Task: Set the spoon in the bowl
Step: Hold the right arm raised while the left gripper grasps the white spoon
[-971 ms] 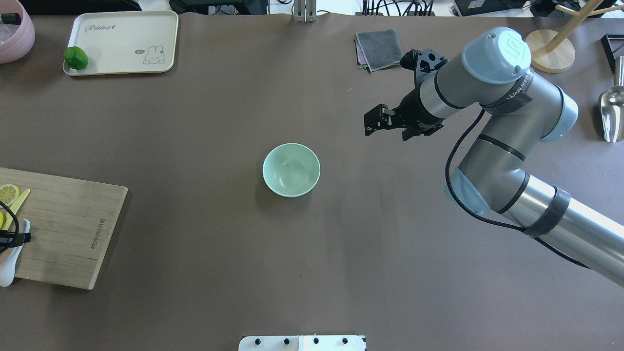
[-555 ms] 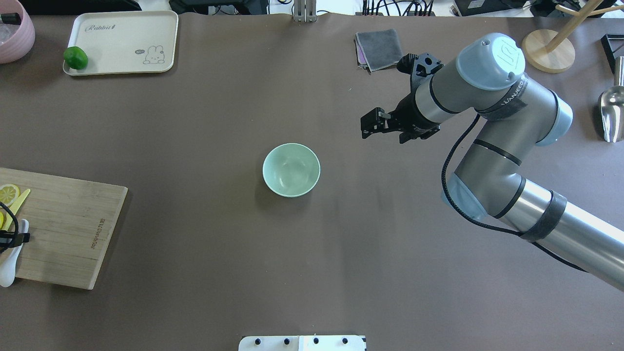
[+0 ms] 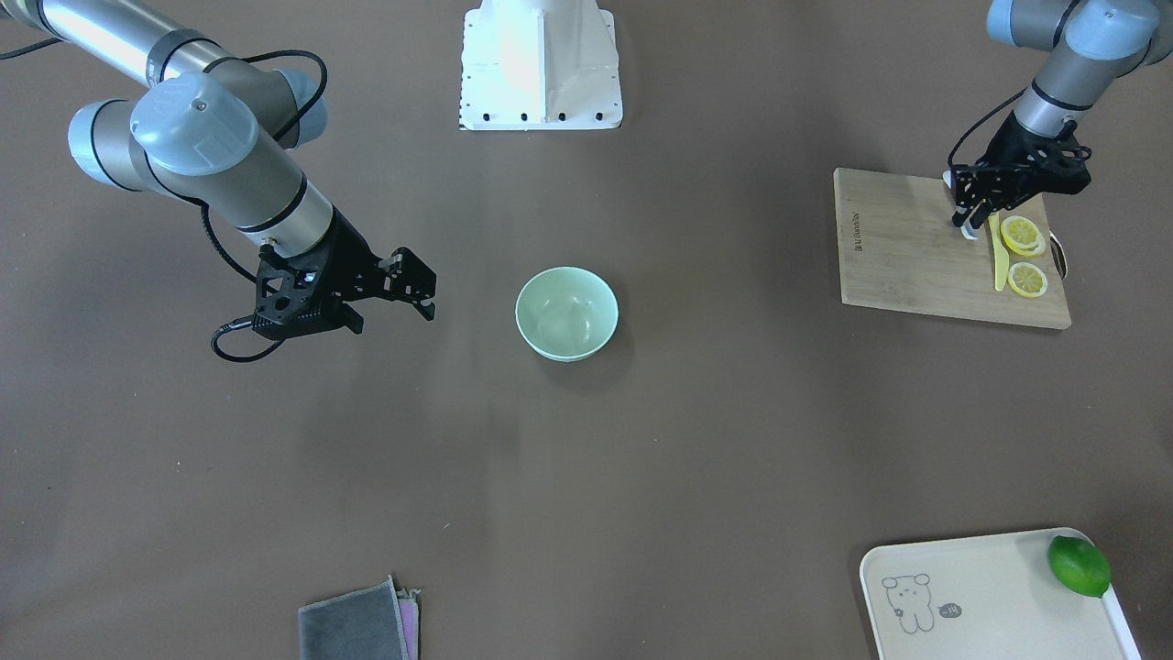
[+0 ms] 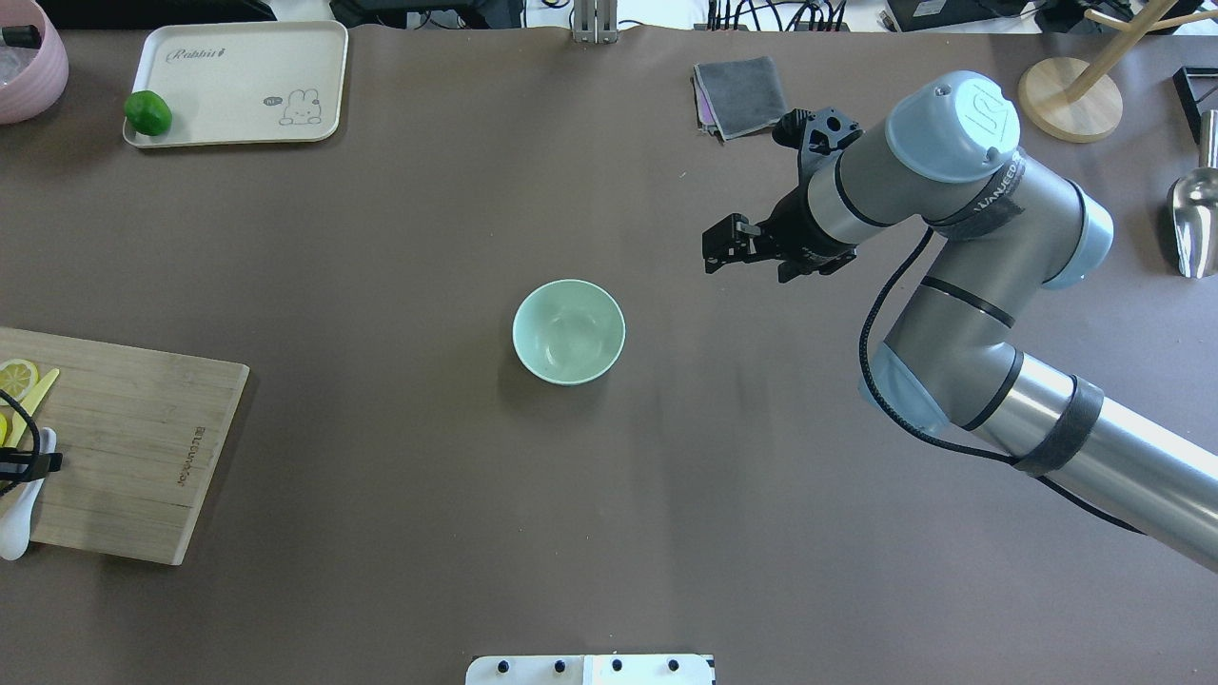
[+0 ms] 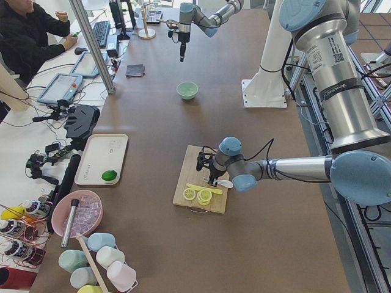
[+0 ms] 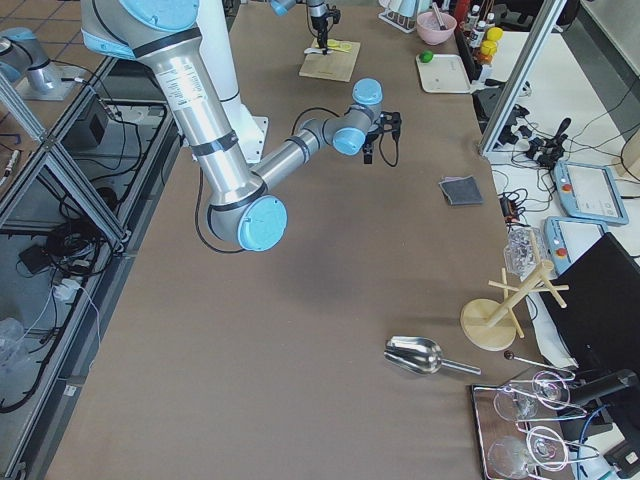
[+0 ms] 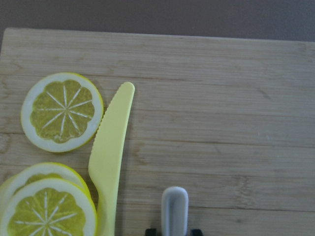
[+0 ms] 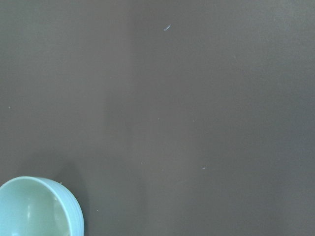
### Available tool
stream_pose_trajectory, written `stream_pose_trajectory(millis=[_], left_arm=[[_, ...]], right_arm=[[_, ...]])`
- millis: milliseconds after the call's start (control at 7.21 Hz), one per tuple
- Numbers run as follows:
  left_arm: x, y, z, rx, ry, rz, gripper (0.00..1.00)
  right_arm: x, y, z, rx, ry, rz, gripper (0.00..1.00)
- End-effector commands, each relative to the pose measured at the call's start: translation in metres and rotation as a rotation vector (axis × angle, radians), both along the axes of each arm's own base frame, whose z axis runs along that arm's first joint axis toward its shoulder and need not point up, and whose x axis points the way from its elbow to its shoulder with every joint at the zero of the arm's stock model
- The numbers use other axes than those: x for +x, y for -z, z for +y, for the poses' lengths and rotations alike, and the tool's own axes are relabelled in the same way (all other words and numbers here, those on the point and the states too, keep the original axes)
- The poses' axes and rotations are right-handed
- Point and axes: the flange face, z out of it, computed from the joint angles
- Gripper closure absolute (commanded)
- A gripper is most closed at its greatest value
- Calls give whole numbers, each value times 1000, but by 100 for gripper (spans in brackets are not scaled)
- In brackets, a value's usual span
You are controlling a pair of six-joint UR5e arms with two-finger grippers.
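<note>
Both left fingers (image 4: 43, 463) straddle spoon (image 4: 16, 529) at board (image 4: 143, 428) edge — bowl (image 4: 569, 332) apart.

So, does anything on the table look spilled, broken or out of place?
Nothing is spilled or broken. The bowl stands upright and empty; only the spoon looks slightly off, its scoop poking past the cutting board's edge.

Your rectangular bamboo cutting board (image 4: 143, 428) sits at the desk's left edge with round lemon slices (image 7: 61, 112). In the far-left corner, a cream tray (image 4: 228, 95) holds a green lime (image 4: 147, 112).
</note>
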Motion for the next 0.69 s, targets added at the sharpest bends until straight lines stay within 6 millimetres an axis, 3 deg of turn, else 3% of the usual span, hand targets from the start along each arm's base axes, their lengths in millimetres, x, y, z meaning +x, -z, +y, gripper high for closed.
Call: stream_pose_trajectory(millis=[0, 139, 555], left_arm=[[1, -1, 0, -1, 0, -2, 93], [0, 0, -1, 1, 1, 0, 100], [-11, 27, -2, 18, 13, 44, 100]], right_arm=[[-1, 0, 1, 0, 1, 0, 0], [-1, 0, 0, -1, 1, 1, 0], [-1, 3, 0, 2, 3, -4, 0]])
